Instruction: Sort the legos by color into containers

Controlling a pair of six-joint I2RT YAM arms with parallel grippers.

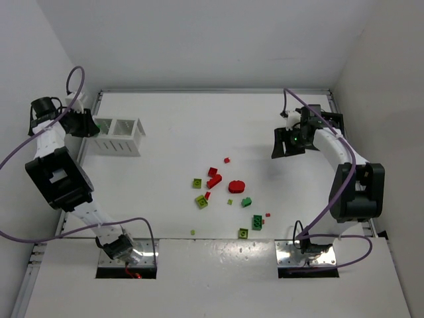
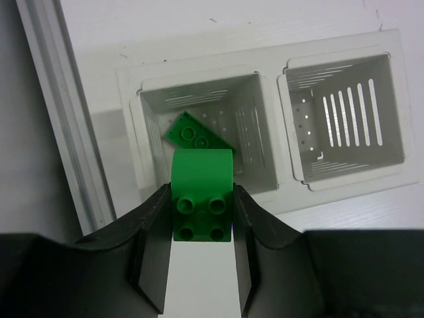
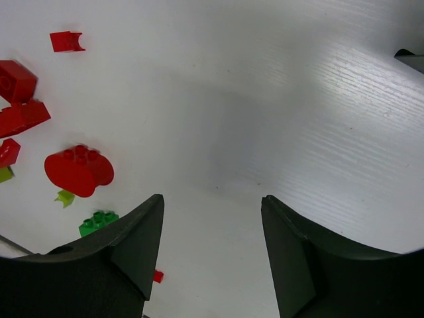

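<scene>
My left gripper [image 2: 202, 202] is shut on a green four-stud brick [image 2: 201, 173] and holds it over the near wall of the white slatted bin's [image 2: 275, 99] left compartment. A flat green piece [image 2: 197, 137] lies in that compartment; the right compartment holds nothing. In the top view the left gripper [image 1: 89, 124] is at the white bin's [image 1: 119, 136] left end. My right gripper [image 1: 285, 142] is open and empty above bare table, right of the legos; its wrist view [image 3: 212, 202] shows the flat round red piece [image 3: 78, 171] at left. The black bin is not clearly in view.
Loose legos lie mid-table: the round red piece [image 1: 236, 186], red bricks [image 1: 213, 179], yellow-green bricks [image 1: 201, 201], green bricks [image 1: 256, 221] and small red bits [image 1: 226, 159]. A metal rail [image 2: 63, 112] runs along the table's left edge beside the white bin.
</scene>
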